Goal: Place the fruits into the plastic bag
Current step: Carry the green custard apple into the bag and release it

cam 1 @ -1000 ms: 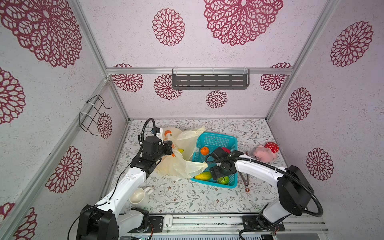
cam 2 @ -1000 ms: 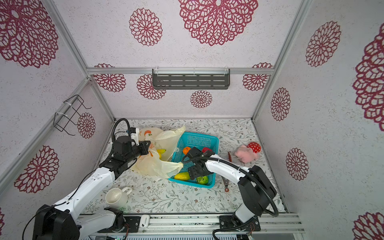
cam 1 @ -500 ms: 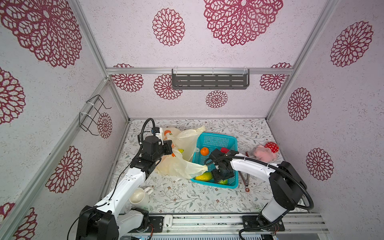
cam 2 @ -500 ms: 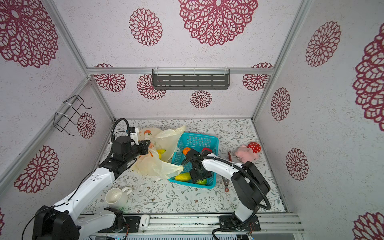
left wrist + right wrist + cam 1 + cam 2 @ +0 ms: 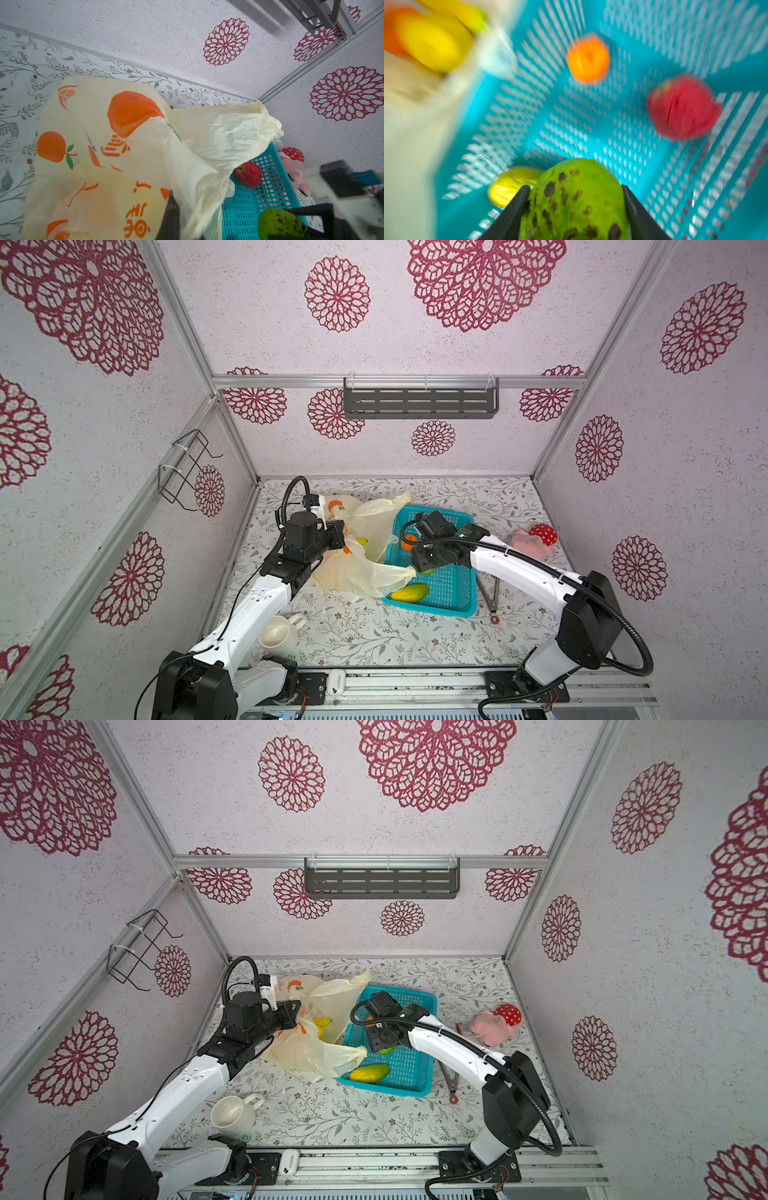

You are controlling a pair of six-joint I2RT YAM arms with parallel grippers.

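Fruit first: the bumpy green ball (image 5: 575, 199) is clamped between the jaws of the right gripper (image 5: 575, 187), over the teal basket (image 5: 432, 608) floor, seemingly ready to carry. Beside that gripper the plastic bag (image 5: 361, 572) gapes, because the clenched left gripper (image 5: 337, 533) pinches its rim to hold the mouth open.

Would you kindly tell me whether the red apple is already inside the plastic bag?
No, the red apple lies in the teal basket, outside the plastic bag.
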